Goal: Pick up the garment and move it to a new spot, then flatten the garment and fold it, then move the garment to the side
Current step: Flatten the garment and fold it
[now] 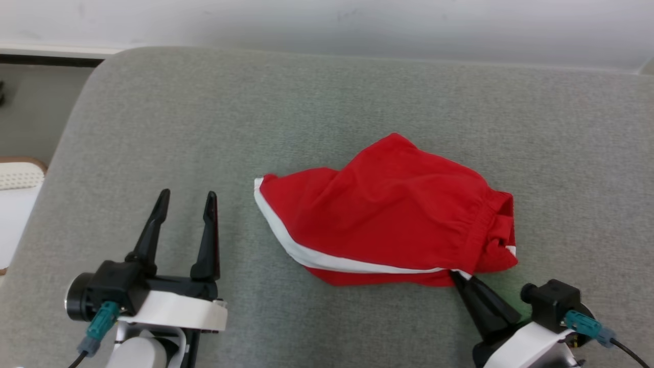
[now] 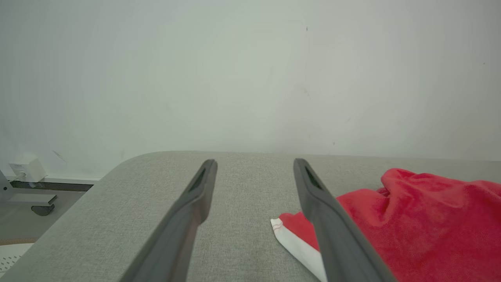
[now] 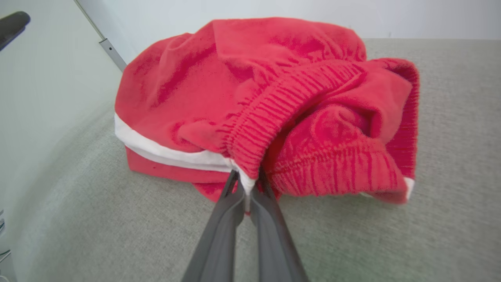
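- The red garment [image 1: 388,214] lies bunched at the centre-right of the head view on a grey padded surface [image 1: 306,102]. Its white trim [image 1: 306,258] runs along its lower-left edge.
- The right gripper [image 1: 456,276] sits at the lower right of the head view. It is clamped on the garment's lower edge, where the white trim meets the gathered waistband [image 3: 270,113].
- In the right wrist view its two fingers [image 3: 223,219] rise from the bottom centre and pinch a fold of white and red cloth between their tips. The bulk of the garment heaps above them in the upper half of the frame.
- The left gripper [image 1: 187,194] is at the lower left of the head view, jaws spread wide and holding nothing, apart from the garment's left tip.
- In the left wrist view the garment lies in the lower right corner, partly behind one finger, and a pale wall [image 2: 250,78] takes the upper half.
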Robot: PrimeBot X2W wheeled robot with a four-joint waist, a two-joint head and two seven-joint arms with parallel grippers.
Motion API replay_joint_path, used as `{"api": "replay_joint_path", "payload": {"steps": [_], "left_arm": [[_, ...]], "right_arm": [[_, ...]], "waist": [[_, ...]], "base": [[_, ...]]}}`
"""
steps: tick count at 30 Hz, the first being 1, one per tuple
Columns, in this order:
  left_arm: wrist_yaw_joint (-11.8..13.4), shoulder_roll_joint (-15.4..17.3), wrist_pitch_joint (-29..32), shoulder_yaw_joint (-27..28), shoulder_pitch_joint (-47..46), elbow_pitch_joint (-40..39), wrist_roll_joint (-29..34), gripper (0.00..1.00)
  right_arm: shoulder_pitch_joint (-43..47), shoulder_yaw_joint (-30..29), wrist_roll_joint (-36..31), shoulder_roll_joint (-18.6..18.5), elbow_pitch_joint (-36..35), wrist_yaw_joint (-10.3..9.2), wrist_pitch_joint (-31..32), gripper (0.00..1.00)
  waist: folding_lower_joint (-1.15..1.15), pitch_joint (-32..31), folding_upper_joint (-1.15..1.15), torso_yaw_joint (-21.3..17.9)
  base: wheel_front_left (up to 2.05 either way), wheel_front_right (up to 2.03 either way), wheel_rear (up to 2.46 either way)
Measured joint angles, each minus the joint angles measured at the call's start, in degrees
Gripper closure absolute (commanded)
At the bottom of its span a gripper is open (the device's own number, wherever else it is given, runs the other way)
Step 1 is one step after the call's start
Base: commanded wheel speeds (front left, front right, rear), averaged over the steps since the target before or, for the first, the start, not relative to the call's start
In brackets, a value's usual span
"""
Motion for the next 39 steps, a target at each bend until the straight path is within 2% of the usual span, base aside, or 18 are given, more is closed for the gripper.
{"api": "replay_joint_path", "payload": {"steps": [7, 12, 13, 14, 15, 16, 24, 32, 39], "left_arm": [[-0.08, 0.09, -0.03, 0.29, 0.01, 0.09, 0.34, 0.00], [-0.04, 0.13, -0.08, 0.32, 0.03, -0.07, 0.48, 0.00], [-0.04, 0.16, -0.08, 0.32, 0.03, -0.09, 0.55, 0.00], [-0.05, 0.20, -0.08, 0.27, 0.03, -0.08, 0.56, 0.00], [-0.04, 0.20, -0.08, 0.24, 0.03, -0.08, 0.57, 0.00], [-0.04, 0.21, -0.08, 0.22, 0.03, -0.07, 0.58, 0.00], [0.31, 0.58, -0.09, 0.48, 0.49, 0.07, 0.73, 0.00], [1.90, 1.53, -0.04, 1.71, 3.14, -0.30, 0.73, 0.00], [2.30, 2.07, 0.87, 1.57, 5.27, -0.35, 0.69, 0.00]], "right_arm": [[3.98, -4.54, -0.03, -1.32, -3.77, 0.00, 2.42, 1.00], [6.19, -7.53, -0.23, -0.73, -4.99, 0.00, 3.20, 1.00], [6.29, -7.78, -0.16, -0.42, -5.11, 0.00, 3.30, 0.81], [6.33, -7.80, -0.16, -0.23, -5.11, 0.00, 3.36, 0.52], [6.44, -7.92, -0.12, -0.11, -5.10, 0.00, 3.37, 0.12], [6.62, -8.01, -0.09, 0.02, -5.09, 0.00, 3.36, 0.00], [11.05, -12.88, -1.14, 0.94, -7.53, 0.00, 1.80, 0.00], [12.55, -22.95, -6.34, 3.00, -16.52, 0.00, -0.02, 0.00], [10.99, -25.20, -9.09, 3.60, -23.02, 0.00, 1.67, 0.00]], "waist": [[0.00, -0.27, 0.00, -2.36], [0.00, -0.53, 0.00, -3.70], [0.00, -0.56, 0.00, -3.94], [0.00, -0.62, 0.00, -4.15], [0.00, -0.70, 0.00, -4.31], [0.00, -0.77, 0.00, -4.46], [-0.01, -1.83, 0.00, -5.23], [-0.01, -3.92, 0.00, -6.48], [-0.01, -5.67, 0.00, -6.69]], "base": [[0.00, 0.00, 0.00], [0.00, 0.00, 0.00], [0.00, 0.00, 0.00], [0.00, 0.00, 0.00], [0.00, 0.00, 0.00], [0.00, 0.00, 0.00], [0.00, 0.00, 0.00], [0.00, 0.00, 0.00], [0.00, 0.00, 0.00]]}}
